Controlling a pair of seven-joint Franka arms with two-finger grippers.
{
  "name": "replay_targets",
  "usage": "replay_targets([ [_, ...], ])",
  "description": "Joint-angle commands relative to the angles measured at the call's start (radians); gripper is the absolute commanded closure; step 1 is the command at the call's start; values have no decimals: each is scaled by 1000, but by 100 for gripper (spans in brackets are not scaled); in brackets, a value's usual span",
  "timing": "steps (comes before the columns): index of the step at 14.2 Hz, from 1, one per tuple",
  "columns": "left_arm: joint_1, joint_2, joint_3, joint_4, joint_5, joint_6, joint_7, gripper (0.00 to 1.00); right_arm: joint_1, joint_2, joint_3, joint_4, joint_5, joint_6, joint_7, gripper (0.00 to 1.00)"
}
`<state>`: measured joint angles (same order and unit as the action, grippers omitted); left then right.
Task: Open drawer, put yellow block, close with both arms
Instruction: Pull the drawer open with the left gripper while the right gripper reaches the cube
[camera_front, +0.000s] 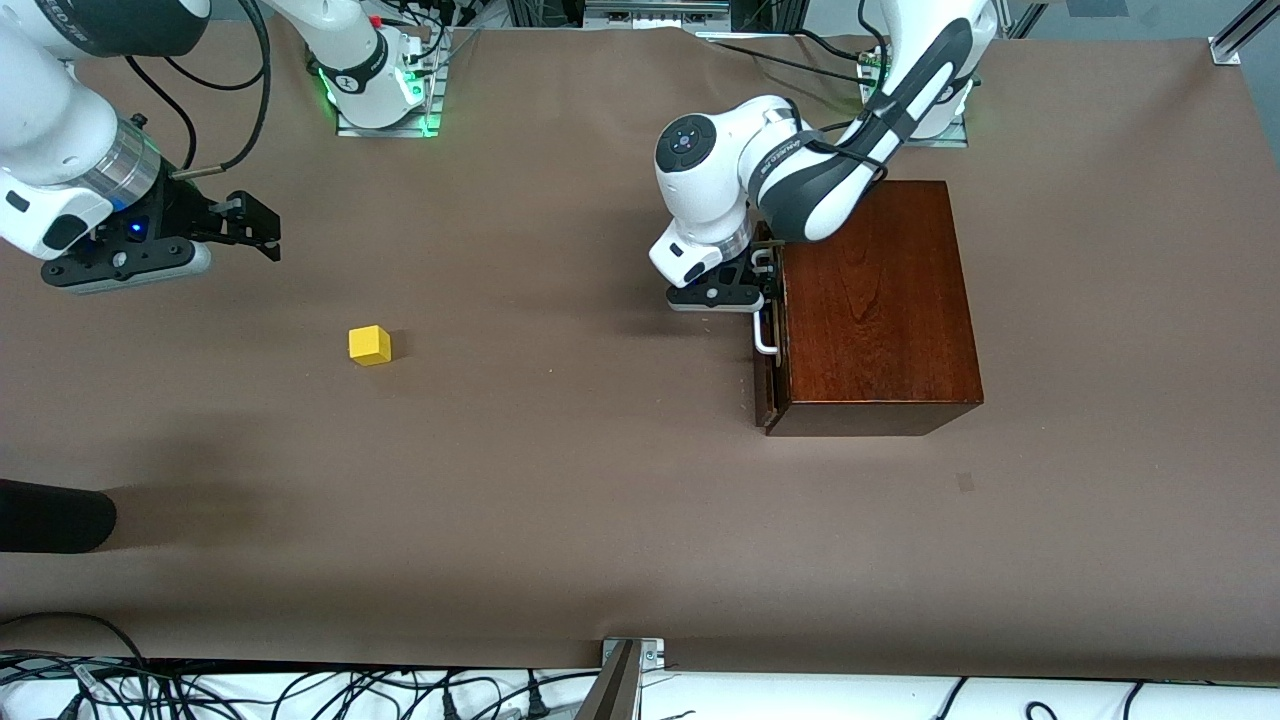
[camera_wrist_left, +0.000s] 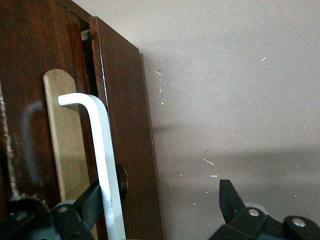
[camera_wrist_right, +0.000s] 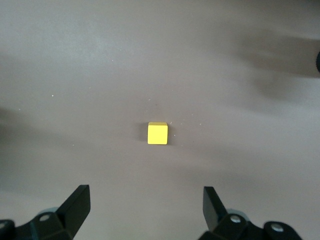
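We judge the yellow block (camera_front: 369, 345) light, stiff and square-sided, so it should take a pinch across two flat faces. It sits alone on the brown table (camera_front: 560, 500), well apart from the wooden box (camera_front: 868, 305), toward the right arm's end. The drawer (camera_front: 771, 330) should slide stiffly; its white loop handle (camera_front: 764, 335) is the only sensible hold. It stands barely ajar, a thin gap showing at its edge.

The left gripper (camera_front: 765, 270) is at the drawer front, its fingers (camera_wrist_left: 95, 197) apart, one pressed against the handle and the other clear of it; whether it hooks under the loop we cannot quite tell. The right gripper (camera_front: 262, 235) hangs over bare table near the block, fingers (camera_wrist_right: 77, 200) spread wide, holding nothing.
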<state>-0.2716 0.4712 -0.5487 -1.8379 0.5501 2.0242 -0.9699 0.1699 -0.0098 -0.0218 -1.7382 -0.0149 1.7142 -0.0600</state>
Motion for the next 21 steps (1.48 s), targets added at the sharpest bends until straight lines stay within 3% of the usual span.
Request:
replay_targets([
  [1,-40,6,3,-9,30,24,-41,0,-12,7,5,14,10,-16,-15,0],
  [8,-49,38,1,23,-71,165,-56,0,-10,11,7,-38,-3,14,-17,0],
  [11,-101,69,1,78,-82,163,-90,0,-10,2,8,-144,-7,82,-18,0],
  [16,-155,115,16,179,-73,85,-116,0,-10,25,8,-322,-5,330,-18,0],
  [21,-156,86,19,236,-84,-37,-69,0,-10,94,8,-515,-5,643,-18,0],
])
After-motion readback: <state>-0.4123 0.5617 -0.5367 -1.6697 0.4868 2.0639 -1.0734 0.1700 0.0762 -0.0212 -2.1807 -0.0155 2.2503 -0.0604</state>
